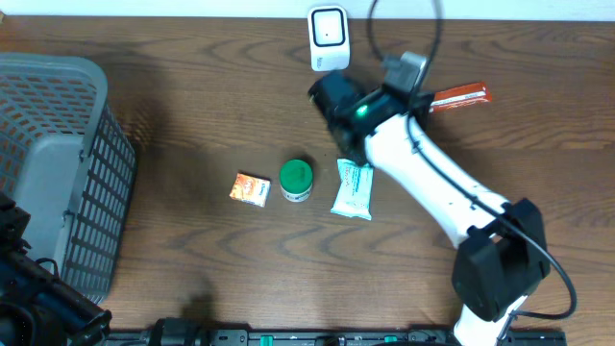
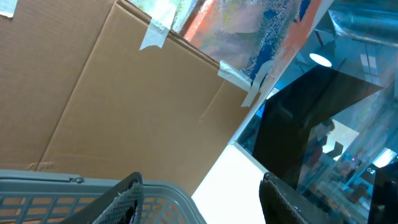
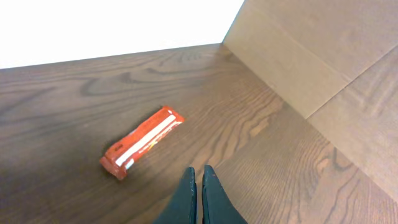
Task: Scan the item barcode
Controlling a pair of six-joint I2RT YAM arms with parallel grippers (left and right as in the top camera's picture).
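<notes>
The white barcode scanner [image 1: 328, 37] stands at the table's far edge. A red packet [image 1: 461, 95] lies flat to its right and shows in the right wrist view [image 3: 143, 142]. My right gripper [image 3: 199, 170] is shut and empty, well above the wood, near the packet but not touching it. An orange box [image 1: 250, 188], a green-lidded jar [image 1: 296, 180] and a white-and-teal pouch [image 1: 353, 189] lie in a row mid-table. My left gripper [image 2: 201, 179] is open and empty, raised by the basket and pointing away from the table.
A grey mesh basket [image 1: 58, 163] fills the left side; its rim [image 2: 74, 182] shows under the left fingers. The right arm [image 1: 432, 183] reaches diagonally from the front right. A cardboard wall [image 3: 323, 56] borders the table.
</notes>
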